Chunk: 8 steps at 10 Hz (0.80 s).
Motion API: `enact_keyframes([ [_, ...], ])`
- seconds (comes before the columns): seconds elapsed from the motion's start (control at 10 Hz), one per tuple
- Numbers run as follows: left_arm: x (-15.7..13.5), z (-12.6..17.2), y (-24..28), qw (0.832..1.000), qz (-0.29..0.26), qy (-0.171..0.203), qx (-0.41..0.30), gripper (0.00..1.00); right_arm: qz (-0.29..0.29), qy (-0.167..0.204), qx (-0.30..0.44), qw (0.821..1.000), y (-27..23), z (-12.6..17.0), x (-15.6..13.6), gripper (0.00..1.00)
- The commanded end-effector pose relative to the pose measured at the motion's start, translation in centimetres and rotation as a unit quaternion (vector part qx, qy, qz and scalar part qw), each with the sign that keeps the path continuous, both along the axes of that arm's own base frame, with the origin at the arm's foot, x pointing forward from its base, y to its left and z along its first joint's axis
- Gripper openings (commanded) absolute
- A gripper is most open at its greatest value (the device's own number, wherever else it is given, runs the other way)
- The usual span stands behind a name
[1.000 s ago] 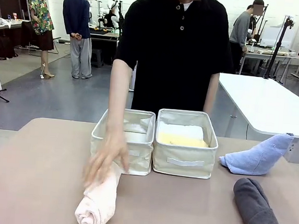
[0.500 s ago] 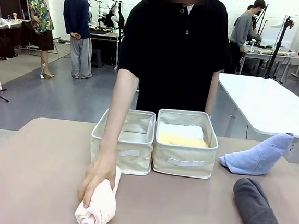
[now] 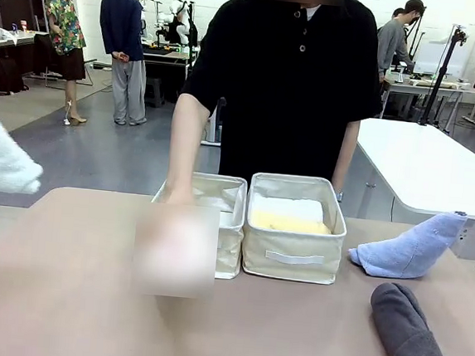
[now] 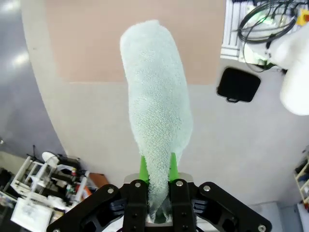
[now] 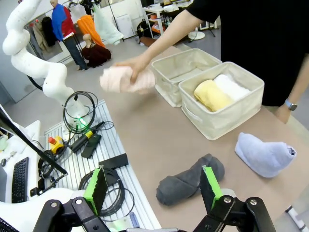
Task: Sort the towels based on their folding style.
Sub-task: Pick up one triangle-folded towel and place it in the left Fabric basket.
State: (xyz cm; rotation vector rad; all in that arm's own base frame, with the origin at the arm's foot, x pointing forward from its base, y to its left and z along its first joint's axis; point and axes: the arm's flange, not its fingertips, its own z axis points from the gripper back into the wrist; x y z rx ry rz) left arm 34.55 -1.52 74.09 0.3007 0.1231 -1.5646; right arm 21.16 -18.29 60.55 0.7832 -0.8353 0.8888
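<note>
- Teal-green cone towel (image 4: pixel 157 96): pinched at its narrow end between the green pads of the left gripper (image 4: pixel 157 170) and held off the table, probably for carrying to a bin.
- Right gripper (image 5: pixel 153 187): jaws spread wide and empty, above the dark grey roll (image 5: pixel 190 181), which is likely its next pick.
- Person's hand (image 5: pixel 136 65): grasps the pink roll (image 5: pixel 120 81) just beside the left fabric bin (image 5: pixel 186 65).
- Right fabric bin (image 5: pixel 227 108): holds the yellow roll (image 5: pixel 210 94) and the white roll (image 5: pixel 231 86), so rolls seem to belong here.
- Light blue cone (image 5: pixel 264 154): lies on the table near the right fabric bin.
- Writing: none legible; the label tab (image 3: pixel 294 258) looks blank.

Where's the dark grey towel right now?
In the front view the dark grey towel lies on the table at the robot's right, nearer than the blue towel.
</note>
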Motion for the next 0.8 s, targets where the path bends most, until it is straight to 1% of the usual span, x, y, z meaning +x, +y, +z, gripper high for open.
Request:
enact_keyframes([
  [0.0, 2.1, 0.3, -4.4, 1.0, -0.027, -0.005, 0.011, 0.16, 0.004, -0.014, 0.014, 1.0, 0.0, 0.3, 0.2, 1.0],
  [0.2, 4.4, 0.0, -9.1, 0.999, -0.037, -0.004, 0.008, 0.16, 0.004, -0.014, 0.014, 1.0, 0.0, 0.3, 0.2, 1.0],
  [0.3, 5.3, 0.1, -10.6, 0.999, -0.042, 0.001, -0.011, 0.16, 0.004, -0.014, 0.014, 1.0, 0.0, 0.3, 0.2, 1.0],
  [0.5, 7.8, -0.7, -14.2, 0.997, -0.047, -0.007, -0.066, 0.16, 0.004, -0.014, 0.014, 1.0, 0.0, 0.3, 0.2, 1.0],
  [0.7, 10.3, -2.3, -17.1, 0.995, -0.058, -0.008, -0.081, 0.16, 0.004, -0.014, 0.014, 1.0, 0.0, 0.3, 0.2, 1.0],
])
